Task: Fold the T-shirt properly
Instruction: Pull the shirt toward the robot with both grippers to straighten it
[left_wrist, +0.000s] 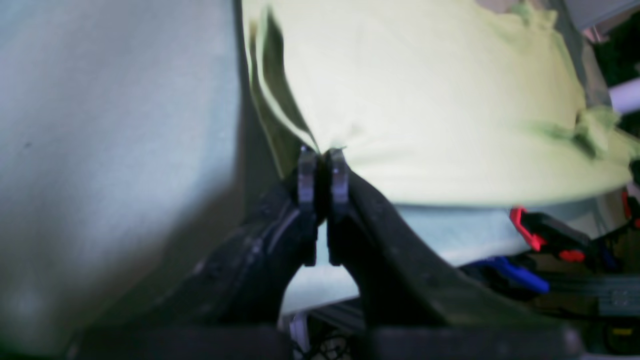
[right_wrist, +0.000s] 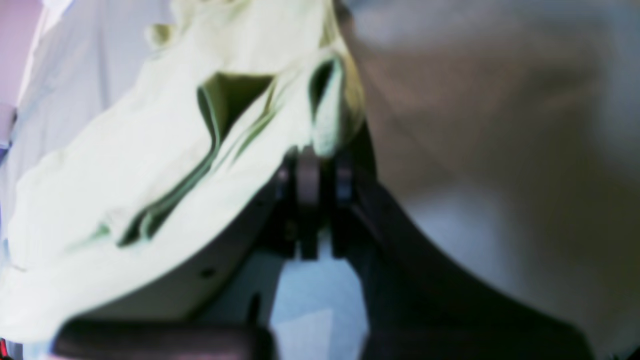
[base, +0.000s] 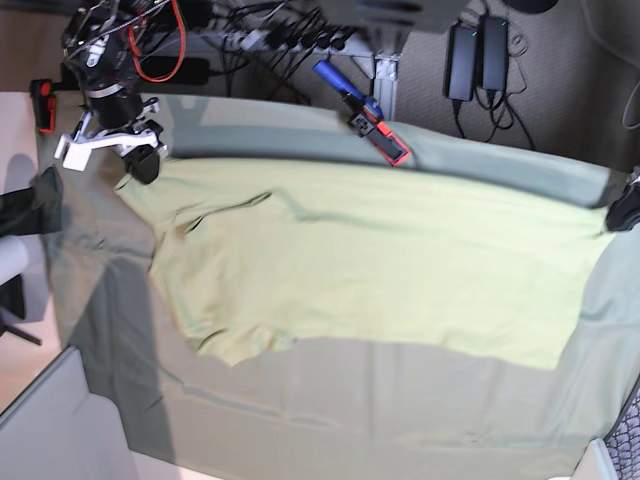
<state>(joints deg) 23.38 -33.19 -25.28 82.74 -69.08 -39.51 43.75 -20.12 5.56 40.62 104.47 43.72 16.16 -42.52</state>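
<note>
Pressed together on a pinch of cloth, the left gripper (left_wrist: 323, 155) holds one edge of the T-shirt (base: 380, 270). Likewise clamped, the right gripper (right_wrist: 315, 165) grips its bunched far end. Stretched between them, the shirt hangs over the tabletop's grey-green table cloth (base: 350, 410).

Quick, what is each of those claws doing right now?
Left gripper: shut, pinching an edge of the T-shirt.
Right gripper: shut, gripping the T-shirt's fabric too.

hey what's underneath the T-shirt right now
The T-shirt hangs over a grey-green cloth, which shows all around it. Whatever is beneath the cloth is covered. Both pincers are shut on shirt edges.
</note>
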